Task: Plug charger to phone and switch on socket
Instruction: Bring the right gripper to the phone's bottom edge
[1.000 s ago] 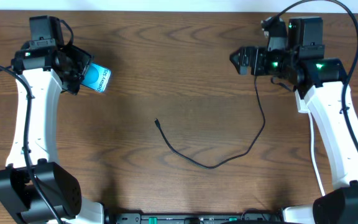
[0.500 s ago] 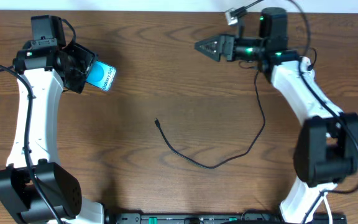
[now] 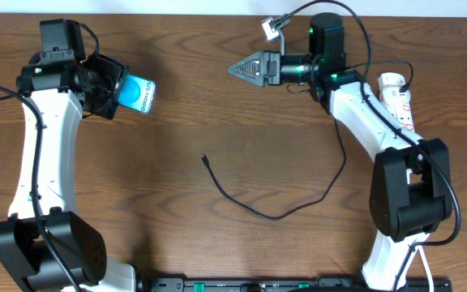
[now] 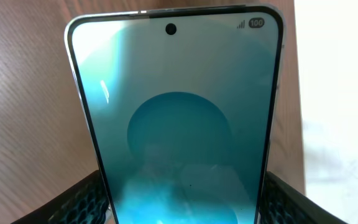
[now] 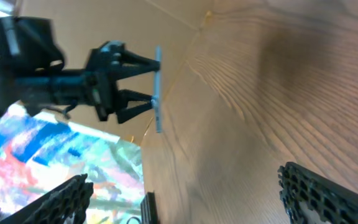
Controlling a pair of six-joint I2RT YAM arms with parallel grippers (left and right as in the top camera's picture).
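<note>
**Right arm swung toward centre, hand empty, plug still on the table**

Over the last half second my right gripper (image 3: 239, 69) has travelled further left along the far edge of the table, and the arm no longer covers the socket (image 3: 396, 91) as it did a second ago. In the right wrist view its fingers sit wide apart at the frame edges with only bare wood between them, so it carries nothing. It points across at the left gripper (image 3: 118, 89), which has barely shifted and is clamped around the middle of the phone (image 3: 138, 96), holding it off the table with the cyan screen tilted upward.

The charger's phone end lies loose on the wood. Its plug tip (image 3: 204, 159) rests mid-table, well apart from both grippers, and the cable loops down, then back up toward the right arm. The socket sits at the far right, just beside that arm's forearm.

I judge we are still at the opening step of fetching the plug. The phone is not connected and the switch is untouched. Next I need to bring the right gripper down over the plug tip and pinch it just behind the connector, lined up with the cable. One worry is that the left wrist view shows the phone's camera end pointing away from the fingers. The charging port is probably at the other end, and I cannot see whether it is reachable.
</note>
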